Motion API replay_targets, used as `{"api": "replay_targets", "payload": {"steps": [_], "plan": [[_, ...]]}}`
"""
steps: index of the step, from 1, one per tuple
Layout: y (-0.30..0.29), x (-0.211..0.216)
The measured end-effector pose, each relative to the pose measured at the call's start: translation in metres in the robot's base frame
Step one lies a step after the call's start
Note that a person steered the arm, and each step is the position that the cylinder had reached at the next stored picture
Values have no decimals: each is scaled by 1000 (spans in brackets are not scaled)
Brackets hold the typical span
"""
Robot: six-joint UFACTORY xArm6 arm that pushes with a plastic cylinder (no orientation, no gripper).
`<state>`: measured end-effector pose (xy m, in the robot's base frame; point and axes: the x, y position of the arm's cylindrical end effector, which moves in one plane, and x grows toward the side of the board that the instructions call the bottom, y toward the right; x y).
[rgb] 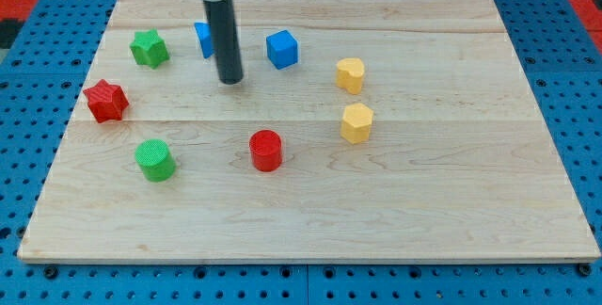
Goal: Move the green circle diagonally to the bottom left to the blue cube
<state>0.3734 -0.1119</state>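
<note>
Green circle (154,160) low on the view's left of the surface (442,211), standing flat, touching nothing. Red star (105,100) up and to the view's left of it, near but apart. Red cylinder (266,150) to the view's right of it at about the same height, well apart, bare wood between.

Blue cube (282,49) near the view's top, right of centre-left, well apart from green circle along an up-right diagonal. Second blue block (202,39) to the view's left of the cube, shape not readable, right part hidden behind the rod. Green star (149,48) further to the view's left on the same row, apart from the rest.

My tip (230,80) down on the surface between the two blue blocks and a little toward the view's bottom of them, touching neither as far as can be told. Well apart from green circle, up and to the view's right of it. Rod upright, dark, mount cut off at the view's top edge. No gripper on this arm, so no open or closed state to record: rod end only.

Yellow heart-like block (350,74) to the view's right of blue cube and lower. Yellow hexagon-like block (356,122) just below that, close but not touching. Blue pegboard (38,281) around the surface.
</note>
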Motion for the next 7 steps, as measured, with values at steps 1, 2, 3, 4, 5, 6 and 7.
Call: {"api": "replay_targets", "payload": {"steps": [1, 2, 3, 4, 5, 6, 7], "plan": [[-33, 57], [-40, 75], [-80, 76], [-102, 135], [-67, 150], [-47, 132], [-43, 134]]}}
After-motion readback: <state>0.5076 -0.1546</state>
